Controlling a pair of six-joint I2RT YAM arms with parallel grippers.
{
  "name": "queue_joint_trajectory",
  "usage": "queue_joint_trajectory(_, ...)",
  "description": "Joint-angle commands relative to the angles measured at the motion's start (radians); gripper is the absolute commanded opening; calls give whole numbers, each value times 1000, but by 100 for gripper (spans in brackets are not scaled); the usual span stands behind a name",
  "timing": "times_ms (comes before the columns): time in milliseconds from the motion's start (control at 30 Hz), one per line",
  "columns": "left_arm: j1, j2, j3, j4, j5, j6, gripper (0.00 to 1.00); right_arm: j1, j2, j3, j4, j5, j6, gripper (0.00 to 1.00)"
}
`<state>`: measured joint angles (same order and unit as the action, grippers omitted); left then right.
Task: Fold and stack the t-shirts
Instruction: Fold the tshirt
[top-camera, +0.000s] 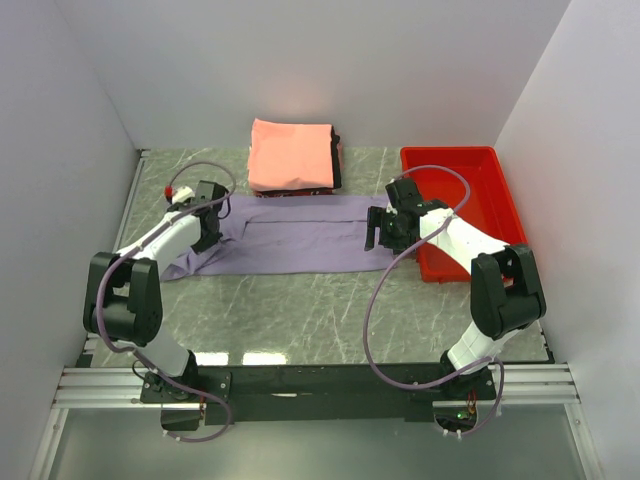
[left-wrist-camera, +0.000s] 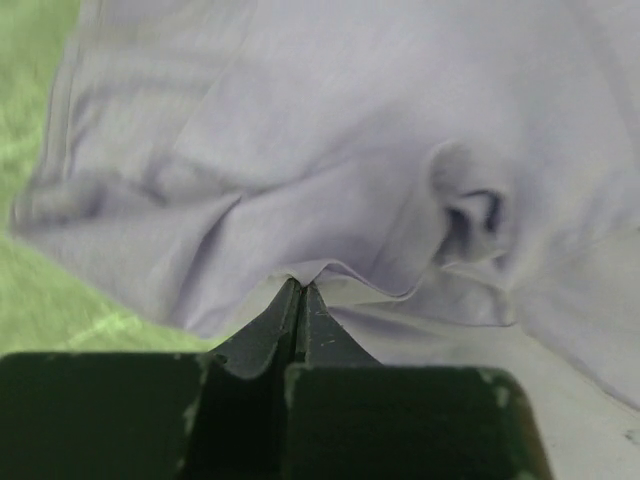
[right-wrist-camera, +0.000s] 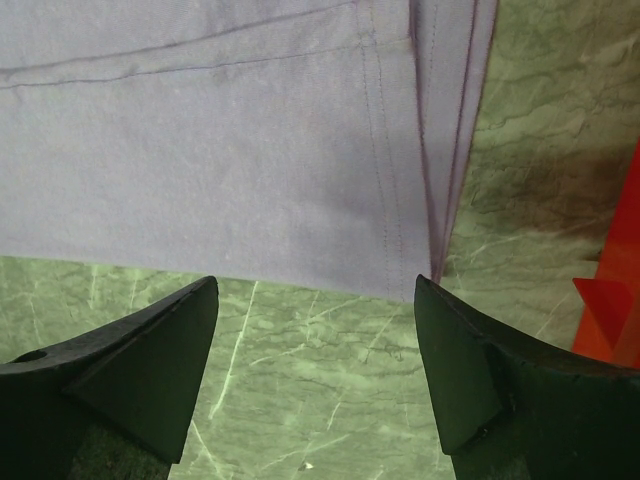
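Note:
A lavender-purple t-shirt (top-camera: 290, 235) lies folded into a long strip across the middle of the table, its left end bunched up. My left gripper (top-camera: 212, 222) is at its left end. In the left wrist view the jaws (left-wrist-camera: 300, 287) are shut on a pinched-up fold of the lavender cloth (left-wrist-camera: 330, 130). My right gripper (top-camera: 378, 230) hovers at the shirt's right end. It stands open (right-wrist-camera: 315, 290), with the stitched hem corner of the shirt (right-wrist-camera: 220, 150) just beyond its fingertips (right-wrist-camera: 455, 340) and bare table between them. A folded salmon-pink t-shirt (top-camera: 290, 153) tops a stack at the back, with dark shirts (top-camera: 338, 165) showing under it.
A red plastic tray (top-camera: 500, 190) stands at the right, close behind my right arm; its edge (right-wrist-camera: 615, 300) shows in the right wrist view. White walls enclose the green marble table (top-camera: 300, 310) on three sides.

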<state>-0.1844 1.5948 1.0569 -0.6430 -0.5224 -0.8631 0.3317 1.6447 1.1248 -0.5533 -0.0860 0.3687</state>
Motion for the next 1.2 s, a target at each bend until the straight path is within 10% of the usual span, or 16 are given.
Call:
queue_joint_trajectory(0,11,8,86,124,-8,182,1,6,-31,10,13,15,-13,85)
queue_joint_trajectory(500,80,160,253,304,-1,538,1,6,-20,21,1,29,-22,86)
queue_joint_trajectory(1167,171,294,390,121,-93,375,1,4,-26,20,-4,43,-24,85)
